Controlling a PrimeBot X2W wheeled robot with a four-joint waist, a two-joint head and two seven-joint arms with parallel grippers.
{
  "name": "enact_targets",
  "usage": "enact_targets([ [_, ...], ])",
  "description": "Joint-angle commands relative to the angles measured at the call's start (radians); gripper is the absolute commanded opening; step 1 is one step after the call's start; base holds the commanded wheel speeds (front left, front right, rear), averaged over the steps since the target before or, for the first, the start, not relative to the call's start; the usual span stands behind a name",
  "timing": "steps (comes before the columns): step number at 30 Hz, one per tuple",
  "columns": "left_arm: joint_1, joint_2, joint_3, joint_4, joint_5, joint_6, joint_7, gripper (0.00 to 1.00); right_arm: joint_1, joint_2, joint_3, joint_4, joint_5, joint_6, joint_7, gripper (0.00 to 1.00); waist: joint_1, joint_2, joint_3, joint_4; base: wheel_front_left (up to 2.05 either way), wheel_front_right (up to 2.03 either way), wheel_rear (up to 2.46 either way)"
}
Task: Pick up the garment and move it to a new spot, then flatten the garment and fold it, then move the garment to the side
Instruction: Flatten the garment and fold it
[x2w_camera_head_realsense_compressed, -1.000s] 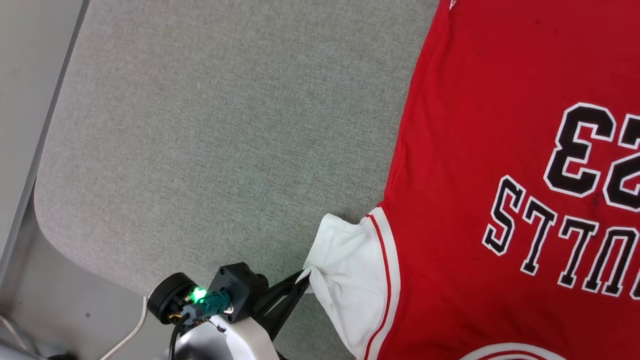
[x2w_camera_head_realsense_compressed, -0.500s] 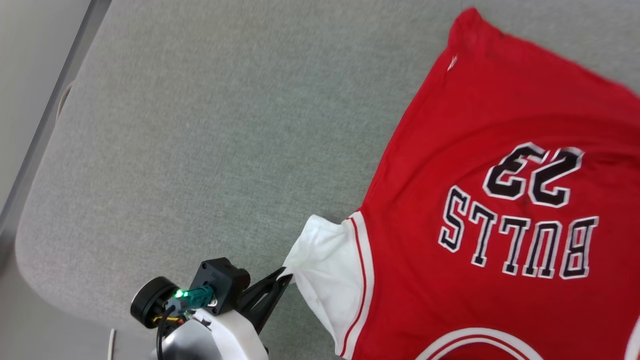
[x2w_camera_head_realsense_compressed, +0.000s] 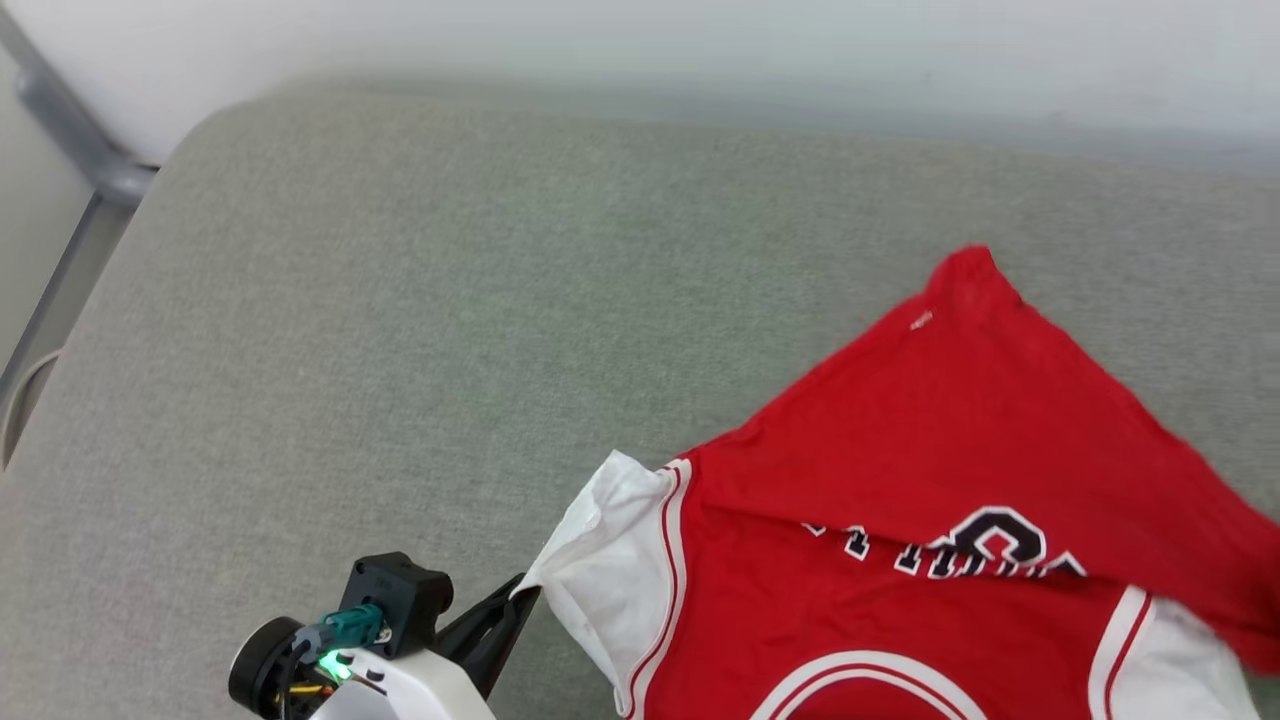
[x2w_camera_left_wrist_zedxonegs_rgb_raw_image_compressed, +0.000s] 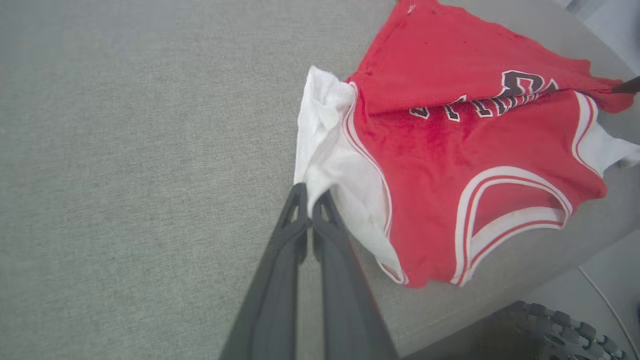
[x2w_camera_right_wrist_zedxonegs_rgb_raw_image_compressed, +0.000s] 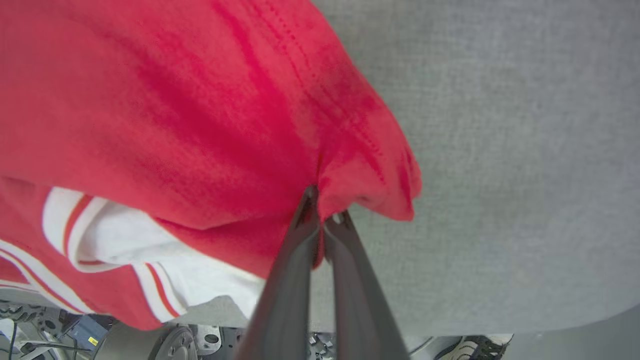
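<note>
We see the left end effector (x2w_camera_left_wrist_zedxonegs_rgb_raw_image_compressed: 310, 194) clenched on the outer edge of the white sleeve on the left (x2w_camera_left_wrist_zedxonegs_rgb_raw_image_compressed: 327, 150). Its two dark fingers are pressed together with the cloth pinched between their tips. The right end effector (x2w_camera_right_wrist_zedxonegs_rgb_raw_image_compressed: 324, 207) is clamped as well. Its fingertips are sunk into a bunched red corner of the garment (x2w_camera_head_realsense_compressed: 930, 430) where hem stitching runs.

In the head view the left end effector sits at the near left of the garment. A pale wall lies beyond the far edge of the grey cloth-covered surface (x2w_camera_head_realsense_compressed: 400, 300), and a grey metal post (x2w_camera_head_realsense_compressed: 60, 120) stands at the far left. The left wrist view gives us the whole neckline (x2w_camera_left_wrist_zedxonegs_rgb_raw_image_compressed: 515, 210) and the surface's rounded near edge just beyond it. It also shows a dark fingertip of the right end effector at the garment's right-hand red corner. The right wrist view looks at that corner from close by. There the white sleeve on the right (x2w_camera_right_wrist_zedxonegs_rgb_raw_image_compressed: 150, 235) is tucked partly under the red cloth, and robot hardware shows below the surface's near edge.

The garment lies on the right, near part of the surface, with its neckline toward the near edge. It is red, with white short sleeves and white-and-red striped trim at the neck and armholes. Its far part is drawn over toward us in a broad red fold. That fold swallows much of the black, white-edged print (x2w_camera_head_realsense_compressed: 985, 550), leaving too little for us to read. A far corner points away toward the wall.
</note>
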Motion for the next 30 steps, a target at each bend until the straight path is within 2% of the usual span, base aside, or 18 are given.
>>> enact_targets([
  [1,0.017,-0.008,0.002,0.003,-0.005,0.005,-0.009,0.00,0.057,0.011,-0.012,-0.022,0.009,-0.001,0.006,0.00,0.0003,0.0000,-0.034,-0.032,0.00,0.00,0.00],
  [7,0.013,-0.026,0.007,0.021,-0.008,0.018,-0.028,0.00,0.191,0.043,-0.047,-0.076,0.026,-0.001,0.019,0.00,0.0003,0.0000,-0.049,-0.045,0.00,0.00,0.00],
  [12,-0.004,-0.035,0.002,0.034,-0.005,0.013,-0.031,0.00,0.221,0.061,-0.052,-0.093,0.032,-0.001,0.023,0.00,0.0003,0.0000,-0.049,-0.049,0.00,0.00,0.00],
  [13,-0.007,-0.035,0.001,0.034,-0.006,0.012,-0.029,0.00,0.218,0.059,-0.046,-0.100,0.033,-0.001,0.017,0.10,0.0003,0.0000,-0.049,-0.049,0.00,0.00,0.00],
  [14,-0.008,-0.035,0.001,0.033,-0.006,0.012,-0.028,0.00,0.213,0.054,-0.041,-0.106,0.035,-0.001,0.011,1.00,0.0003,0.0000,-0.048,-0.050,0.00,0.00,0.00],
  [19,-0.002,-0.027,0.001,0.027,-0.005,0.012,-0.028,0.00,0.161,0.025,-0.025,-0.149,0.067,-0.001,0.003,1.00,0.0003,0.0000,-0.050,-0.048,0.00,0.00,0.00],
  [24,0.006,-0.024,-0.003,0.015,-0.001,0.016,-0.032,0.00,0.075,-0.009,0.009,-0.239,0.117,-0.001,0.052,1.00,0.0003,0.0000,-0.043,-0.038,0.00,0.00,0.00],
  [30,-0.026,-0.032,-0.011,-0.001,0.012,0.005,-0.033,0.00,-0.074,-0.002,0.068,-0.305,0.116,-0.001,0.103,1.00,0.0003,0.0000,0.002,-0.002,0.00,0.00,0.00],
])
